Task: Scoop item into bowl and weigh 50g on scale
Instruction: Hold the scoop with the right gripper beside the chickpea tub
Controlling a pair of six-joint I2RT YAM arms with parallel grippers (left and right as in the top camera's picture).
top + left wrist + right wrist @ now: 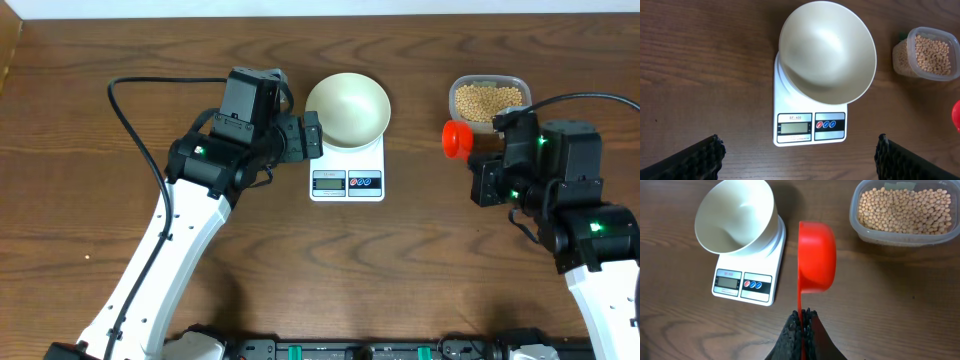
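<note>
The bowl (347, 108) sits on the scale (347, 172) at the far middle of the table (80, 200), and its inside is empty. The left jaws are spread wide at 9 o'clock of the bowl, close to its rim. In the left wrist view both fingers (695, 160) flank the scale's display and touch nothing.

The beans (488, 98) lie in a clear tub (488, 79) at 3 o'clock of the bowl, well apart from it. The right jaws are pressed together on the thin handle of a red scoop (457, 138), which hangs at 7 o'clock of the tub with its cup turned on edge.

The left arm (185, 235) reaches in from 7 o'clock, bent at the elbow. The right arm (585, 225) comes in from 5 o'clock. Only the right wrist view shows the pinch on the handle; the overhead view hides it.
</note>
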